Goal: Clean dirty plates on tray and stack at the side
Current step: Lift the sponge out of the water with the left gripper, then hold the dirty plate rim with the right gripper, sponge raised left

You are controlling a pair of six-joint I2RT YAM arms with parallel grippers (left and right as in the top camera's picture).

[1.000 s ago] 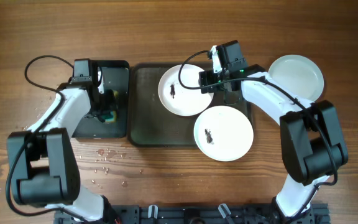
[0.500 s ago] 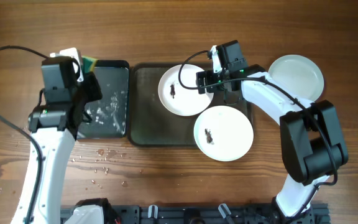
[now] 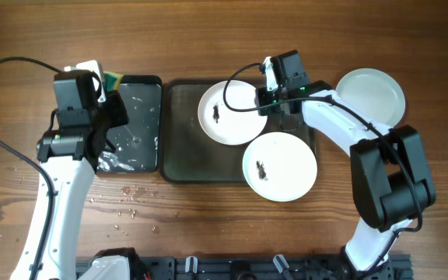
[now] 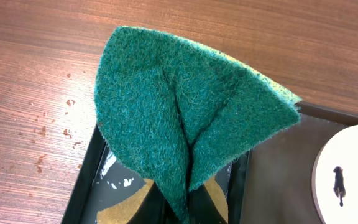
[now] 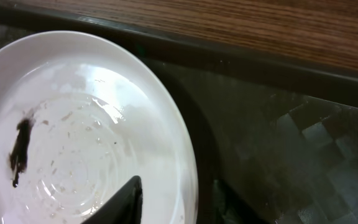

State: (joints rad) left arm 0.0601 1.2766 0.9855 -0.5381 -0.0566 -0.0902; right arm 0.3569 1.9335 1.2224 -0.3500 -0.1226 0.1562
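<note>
A white plate (image 3: 230,113) with a black smear lies at the back of the dark tray (image 3: 179,155). My right gripper (image 3: 260,99) is at this plate's right rim. In the right wrist view one finger (image 5: 126,199) lies on the plate (image 5: 73,124) and the other sits outside the rim, closed in on it. A second smeared plate (image 3: 280,166) overlaps the tray's front right corner. A third plate (image 3: 370,95), without a smear, rests on the table at the right. My left gripper (image 3: 109,84) is shut on a folded green cloth (image 4: 185,112), held up over the black tray's back left corner.
A narrow glossy black tray (image 3: 138,109) holding water or foam sits left of the big tray. Water drops (image 3: 131,194) dot the wood in front of it. Cables loop from both arms.
The left arm has lifted the cloth out of the black tray and now holds it raised. The right jaws have closed in on the plate's rim.
</note>
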